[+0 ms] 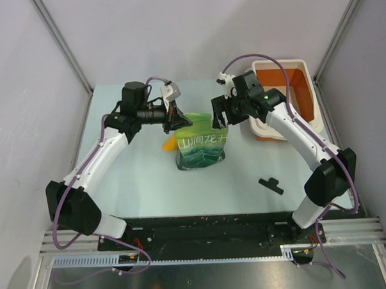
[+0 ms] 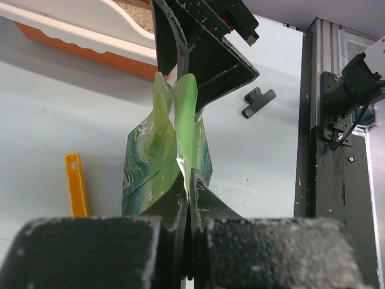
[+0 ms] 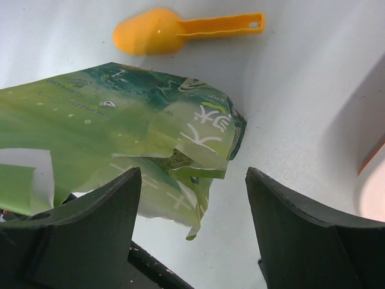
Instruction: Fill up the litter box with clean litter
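The litter box (image 1: 308,94), orange with a white rim, stands at the back right. In the left wrist view its rim (image 2: 90,33) shows with pale litter (image 2: 133,7) inside. A green printed bag (image 1: 201,144) stands at the table's middle. My left gripper (image 1: 178,121) is shut on the bag's top left corner, and the thin edge (image 2: 183,120) is pinched between the fingertips of that gripper (image 2: 189,176). My right gripper (image 1: 218,115) is open at the bag's top right corner. The torn top edge of the bag (image 3: 198,174) hangs between the fingers of the right gripper (image 3: 192,192).
A yellow-orange scoop (image 1: 170,144) lies on the table just left of the bag, also seen from the right wrist as the scoop (image 3: 162,30). A black clip (image 1: 270,185) lies near the right arm's base. Grey walls enclose the table on three sides.
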Controlling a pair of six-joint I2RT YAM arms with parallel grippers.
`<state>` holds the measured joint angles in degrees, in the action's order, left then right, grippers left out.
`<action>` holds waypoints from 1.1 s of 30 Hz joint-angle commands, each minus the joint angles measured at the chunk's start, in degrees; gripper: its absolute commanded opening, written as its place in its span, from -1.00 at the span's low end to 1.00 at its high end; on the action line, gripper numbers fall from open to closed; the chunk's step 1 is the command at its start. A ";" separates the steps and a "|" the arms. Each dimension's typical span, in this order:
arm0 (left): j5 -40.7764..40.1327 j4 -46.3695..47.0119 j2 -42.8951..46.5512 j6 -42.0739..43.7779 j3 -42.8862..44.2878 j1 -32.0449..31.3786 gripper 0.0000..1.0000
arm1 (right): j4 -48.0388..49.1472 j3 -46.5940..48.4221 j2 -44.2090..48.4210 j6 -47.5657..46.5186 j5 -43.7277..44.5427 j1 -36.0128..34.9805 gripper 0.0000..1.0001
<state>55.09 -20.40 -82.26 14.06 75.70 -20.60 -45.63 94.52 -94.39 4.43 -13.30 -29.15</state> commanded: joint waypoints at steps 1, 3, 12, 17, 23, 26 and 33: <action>2.04 4.85 4.74 1.32 0.50 -0.40 -1.00 | 0.10 -0.30 -0.35 2.08 3.01 -1.26 0.50; 2.04 5.11 4.74 0.97 0.41 -0.41 -1.00 | 0.27 -0.30 -1.06 2.95 5.38 -2.32 0.52; 1.86 6.43 5.35 0.35 -0.55 -0.41 -1.00 | -1.66 -1.61 -2.56 3.57 13.73 -1.19 0.38; 1.95 6.87 4.92 0.44 -0.73 -0.41 -1.00 | -3.15 -2.94 -0.10 3.05 14.54 2.16 0.14; 1.43 7.83 2.72 1.14 1.11 -0.58 -0.99 | -2.89 -2.24 1.05 1.64 8.65 0.32 -0.45; 1.16 8.19 0.35 1.67 3.57 -0.58 -1.00 | -2.89 -0.14 0.09 1.55 8.37 -0.91 -1.00; 0.37 9.15 -7.03 2.90 16.38 -0.58 -1.00 | -2.98 8.03 -4.31 1.11 11.01 3.99 -1.00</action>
<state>53.82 -18.52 -87.68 14.13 81.43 -21.37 -49.82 95.13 -97.38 6.20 -4.29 -29.15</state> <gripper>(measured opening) 0.005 0.009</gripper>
